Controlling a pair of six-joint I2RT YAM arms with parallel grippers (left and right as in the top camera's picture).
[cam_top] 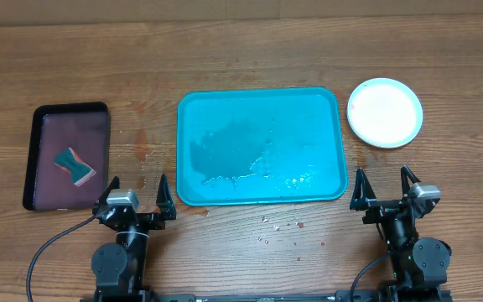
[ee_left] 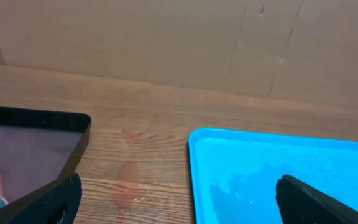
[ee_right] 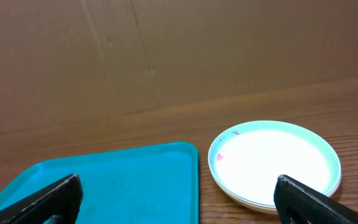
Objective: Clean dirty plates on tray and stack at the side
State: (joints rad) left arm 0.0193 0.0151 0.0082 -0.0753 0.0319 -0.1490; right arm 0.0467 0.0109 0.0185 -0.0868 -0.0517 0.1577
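The plates (cam_top: 384,111) sit in a stack on the table just right of the tray's far right corner. The top one is mint-rimmed with a white inside and a small red smear near its left rim (ee_right: 219,155). The teal tray (cam_top: 258,94) lies in the middle, wet and with no plates on it. My left gripper (cam_top: 137,195) is open near the tray's front left corner, holding nothing. My right gripper (cam_top: 386,186) is open off the tray's front right corner, in front of the plates (ee_right: 275,160), holding nothing. The wrist views show the tray (ee_left: 278,168) (ee_right: 117,180) ahead.
A black tray (cam_top: 32,155) at the left holds pinkish liquid and a teal-and-red sponge (cam_top: 74,166). Wet reddish stains mark the wood between the two trays (cam_top: 143,147). Small droplets lie in front of the teal tray (cam_top: 279,225). A cardboard wall stands behind the table.
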